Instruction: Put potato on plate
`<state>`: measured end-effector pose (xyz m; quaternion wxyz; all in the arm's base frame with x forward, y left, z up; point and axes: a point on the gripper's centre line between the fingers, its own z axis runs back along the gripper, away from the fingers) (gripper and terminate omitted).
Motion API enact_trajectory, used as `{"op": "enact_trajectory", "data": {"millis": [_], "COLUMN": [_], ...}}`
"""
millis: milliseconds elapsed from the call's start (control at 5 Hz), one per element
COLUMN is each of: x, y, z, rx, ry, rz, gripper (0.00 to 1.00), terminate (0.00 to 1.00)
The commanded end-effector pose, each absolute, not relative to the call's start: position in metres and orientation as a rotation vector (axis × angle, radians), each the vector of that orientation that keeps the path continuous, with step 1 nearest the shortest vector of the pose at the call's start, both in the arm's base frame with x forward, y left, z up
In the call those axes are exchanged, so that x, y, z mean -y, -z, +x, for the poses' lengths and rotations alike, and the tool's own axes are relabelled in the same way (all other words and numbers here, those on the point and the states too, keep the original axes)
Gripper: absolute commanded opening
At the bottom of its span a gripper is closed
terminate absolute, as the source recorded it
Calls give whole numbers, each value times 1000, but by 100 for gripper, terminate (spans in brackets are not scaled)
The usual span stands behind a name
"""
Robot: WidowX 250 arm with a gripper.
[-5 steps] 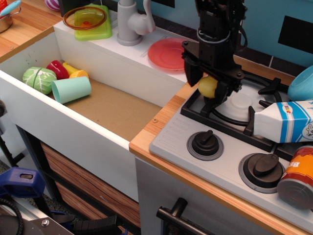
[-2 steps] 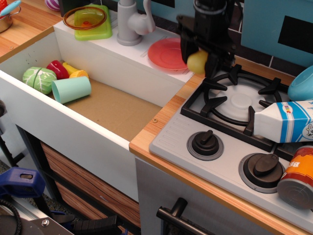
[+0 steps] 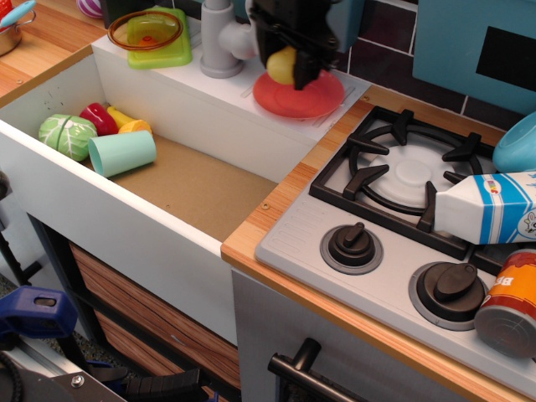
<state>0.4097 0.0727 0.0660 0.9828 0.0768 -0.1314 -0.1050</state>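
The yellow potato (image 3: 282, 65) is held between the black fingers of my gripper (image 3: 285, 63), which is shut on it. It hangs in the air over the left part of the red-pink plate (image 3: 306, 95). The plate lies flat on the white ledge behind the sink, next to the grey faucet (image 3: 219, 42). The gripper covers the plate's far left rim.
The sink basin (image 3: 197, 188) holds a green-white cabbage (image 3: 67, 136), a red piece, a yellow-orange piece (image 3: 127, 122) and a mint cup (image 3: 122, 153). An orange bowl on a green tray (image 3: 151, 35) stands at the back left. The stove burner (image 3: 416, 172), a milk carton (image 3: 490, 206) and an orange can (image 3: 511, 303) are to the right.
My gripper has lifted the potato off the stove burner and carried it up and left, from over the stove to over the plate. Nothing else has moved.
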Motion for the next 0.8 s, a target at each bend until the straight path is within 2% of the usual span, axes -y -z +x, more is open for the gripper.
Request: {"op": "enact_trajectory", "data": {"millis": [0,200,400,600], "x": [-94,-95,-95,-95], "y": [-74,-73,-73,-73], "z": [431,434,434,434], "rx": [353,381,381,381], "ry": [253,304,304,304], "rz": [167,129,129,129], "gripper": [0,100,100,100], "terminate": [0,0,0,100]}}
